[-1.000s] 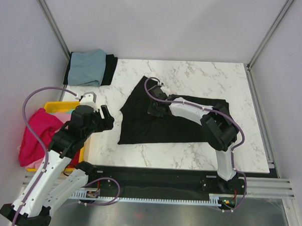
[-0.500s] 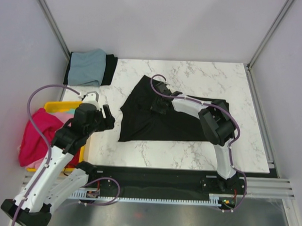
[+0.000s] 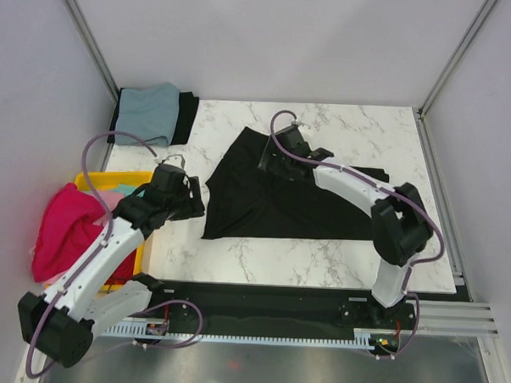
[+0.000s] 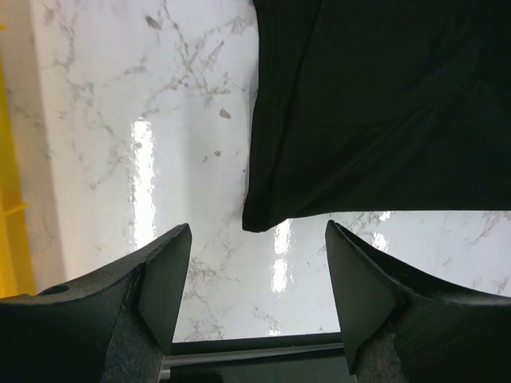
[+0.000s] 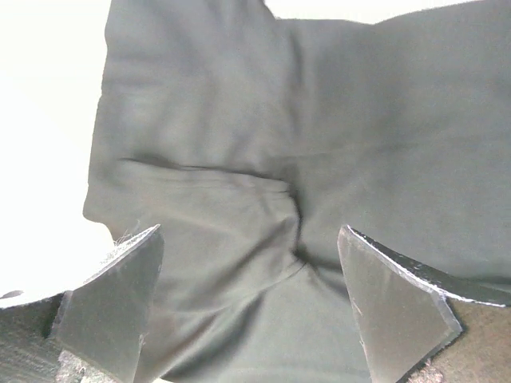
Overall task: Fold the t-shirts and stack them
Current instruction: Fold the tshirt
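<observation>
A large black t-shirt [image 3: 280,201] lies partly folded on the marble table. My right gripper [image 3: 284,165] hovers over its back part, open, with wrinkled black cloth [image 5: 319,96] below the right gripper [image 5: 249,229] and nothing between the fingers. My left gripper [image 3: 193,201] is open just left of the shirt's near left corner. In the left wrist view that corner [image 4: 259,219] sits ahead of my empty left gripper [image 4: 257,227]. A folded grey-blue t-shirt [image 3: 149,112] rests on a folded black one [image 3: 187,116] at the back left.
A yellow bin [image 3: 112,183] stands off the table's left edge, with a magenta t-shirt [image 3: 59,230] hanging over it and a pink one [image 3: 111,200] inside. Bare marble [image 3: 177,243] shows near the front left. Grey walls enclose the table.
My right gripper has opened, let go of the black shirt and drawn up and back. My left arm has swung right toward the shirt's near left corner.
</observation>
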